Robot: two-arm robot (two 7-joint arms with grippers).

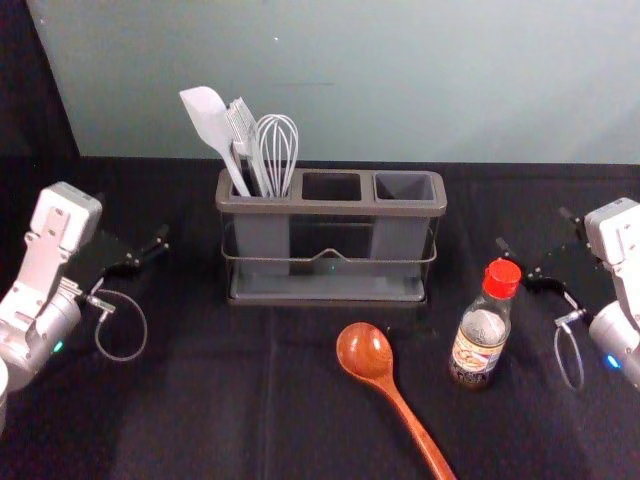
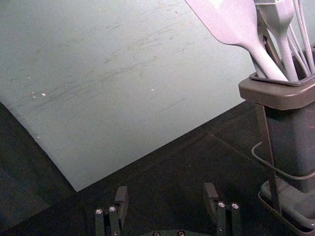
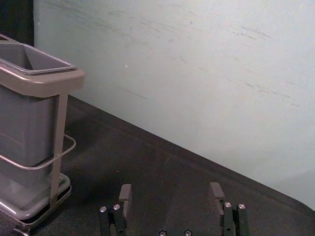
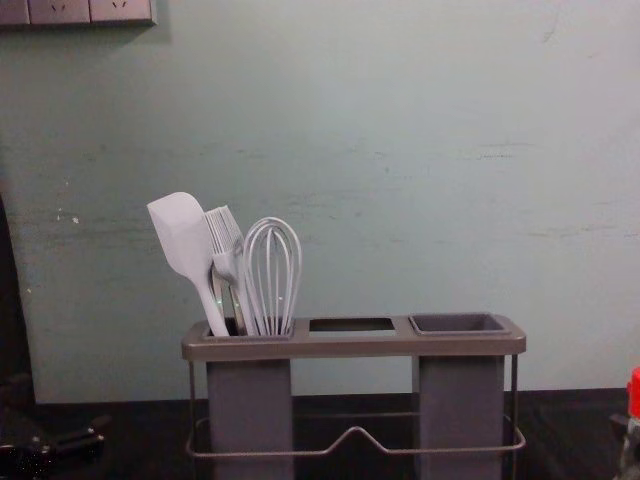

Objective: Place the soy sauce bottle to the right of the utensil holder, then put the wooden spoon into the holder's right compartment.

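Here's the wooden spoon (image 1: 390,388), lying at five o'clock from the utensil holder (image 1: 330,209) | soy sauce bottle (image 1: 478,345) standing at four | right gripper (image 1: 535,230) at three, left gripper (image 1: 132,218) at nine, both spread wide, gripping nothing | and at the back, spatula (image 1: 208,118), brush (image 1: 243,125), whisk (image 1: 277,150) up in the left compartment

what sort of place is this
Looks like a kitchen-style robot test table, though I can't be certain: a utensil holder and soy sauce bottle on black cloth, before a scuffed wall.
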